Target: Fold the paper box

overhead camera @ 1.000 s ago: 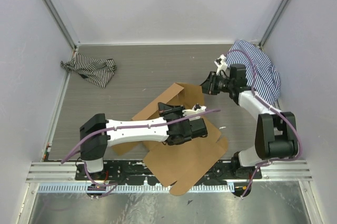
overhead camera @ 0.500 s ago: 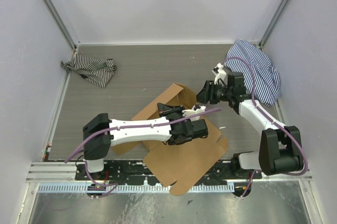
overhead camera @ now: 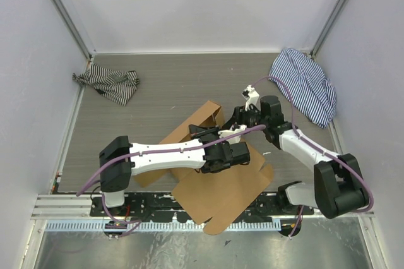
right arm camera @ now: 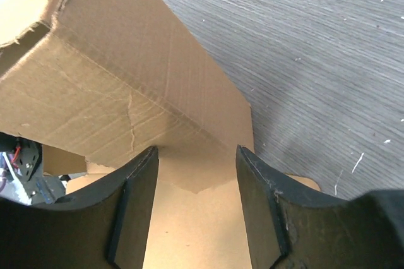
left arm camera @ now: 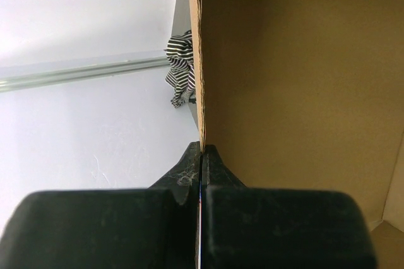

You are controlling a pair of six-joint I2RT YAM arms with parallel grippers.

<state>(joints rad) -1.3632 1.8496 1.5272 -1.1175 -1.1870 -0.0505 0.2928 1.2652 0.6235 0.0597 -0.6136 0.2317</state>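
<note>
The paper box [overhead camera: 221, 196] stands partly folded on the table [overhead camera: 164, 89], with 1 corner at the table's near edge. Over the box's middle, the left gripper [left arm camera: 201, 149] is clenched on the edge of 1 upright panel. At the box's far side the right gripper [right arm camera: 197, 153] is released, its 2 fingers spread either side of a flap's tip, holding nothing. Well beyond the box lie a black-striped cloth [overhead camera: 108, 84] to its left and a blue-striped cloth [overhead camera: 307, 84] to its right.

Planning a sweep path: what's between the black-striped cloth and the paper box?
Nothing. In the top view, only bare grey table separates the black-striped cloth from the paper box.
</note>
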